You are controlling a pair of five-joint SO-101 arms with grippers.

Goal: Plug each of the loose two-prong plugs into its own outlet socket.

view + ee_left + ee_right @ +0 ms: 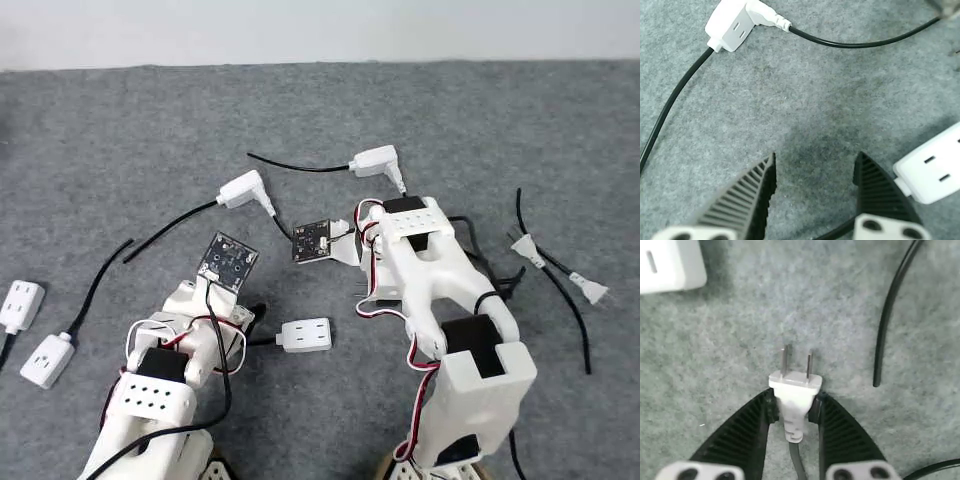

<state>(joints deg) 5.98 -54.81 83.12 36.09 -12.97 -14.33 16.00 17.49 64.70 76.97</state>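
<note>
**Right arm grips a plug; left arm empty**

Landmark: mid socket [305, 335], flat on the grey carpet [450, 120].

- Far left of it: outer socket [20, 305] and inner socket [48, 362], side by side, nothing plugged in.
- Just left of it: left gripper [816, 160], released. Its jaws are spread with bare carpet between them. The mid socket lies just beside one finger.
- Beyond it: first angled connector [245, 190] and second angled connector [375, 160], both white and on black cords.
- Right of it: right arm [430, 290]. Right gripper [795, 396] is clenched on the body of a white plug [794, 385]. The two prongs are free, pointing away from the jaws, over carpet. A slotted white block [665, 265] sits near the prongs, apart from them. Cannot tell which socket it is.
- Far right of it: third plug [527, 250] and fourth plug [595, 292], lying loose on black cords.
</note>
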